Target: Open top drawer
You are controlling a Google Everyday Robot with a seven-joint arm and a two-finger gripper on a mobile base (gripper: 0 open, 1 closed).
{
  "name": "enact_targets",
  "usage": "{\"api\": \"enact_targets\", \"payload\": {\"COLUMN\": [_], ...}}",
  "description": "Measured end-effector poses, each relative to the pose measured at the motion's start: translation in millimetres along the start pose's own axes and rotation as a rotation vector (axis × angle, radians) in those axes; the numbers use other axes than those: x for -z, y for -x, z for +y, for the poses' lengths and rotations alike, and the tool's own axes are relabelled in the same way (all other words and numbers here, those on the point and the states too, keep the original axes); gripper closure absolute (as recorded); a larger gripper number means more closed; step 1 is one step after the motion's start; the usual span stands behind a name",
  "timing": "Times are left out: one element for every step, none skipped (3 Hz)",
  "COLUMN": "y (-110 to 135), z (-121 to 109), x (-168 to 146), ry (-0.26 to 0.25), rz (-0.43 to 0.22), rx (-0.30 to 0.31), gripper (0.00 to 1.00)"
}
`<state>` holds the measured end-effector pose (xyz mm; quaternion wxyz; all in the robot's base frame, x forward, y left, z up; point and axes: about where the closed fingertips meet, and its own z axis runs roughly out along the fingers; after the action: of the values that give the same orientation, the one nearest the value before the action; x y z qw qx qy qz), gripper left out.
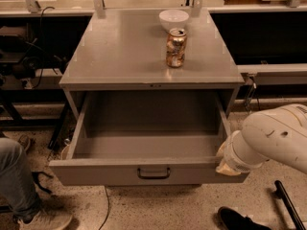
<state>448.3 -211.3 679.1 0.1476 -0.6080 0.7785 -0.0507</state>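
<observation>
The top drawer (144,147) of the grey metal cabinet stands pulled far out, its deep box empty. Its front panel (96,172) faces me with a small dark pull handle (154,173) at the centre. My white arm (271,140) comes in from the right, and the gripper (225,161) sits at the drawer's right front corner, against the top edge of the panel. The arm's wrist leaves the fingers in view. The two lower drawers are hidden beneath the open one.
On the cabinet top (120,51) stand a drink can (175,48) and a white bowl (173,19). A person's leg and shoe (19,186) are at the lower left. A dark shoe (237,219) and a black bar (290,205) lie at the lower right. Cables hang at the left.
</observation>
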Motion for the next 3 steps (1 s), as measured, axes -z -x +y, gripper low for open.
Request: {"api": "enact_targets", "payload": {"y": [0.3, 0.5, -5.4], "z": [0.3, 0.6, -2.7], "x": [0.3, 0.6, 7.9], "ry": [0.0, -0.001, 0.014], "rz": [0.001, 0.001, -0.013], "rx": [0.001, 0.003, -0.005], "gripper": [0.36, 0.12, 0.0]}}
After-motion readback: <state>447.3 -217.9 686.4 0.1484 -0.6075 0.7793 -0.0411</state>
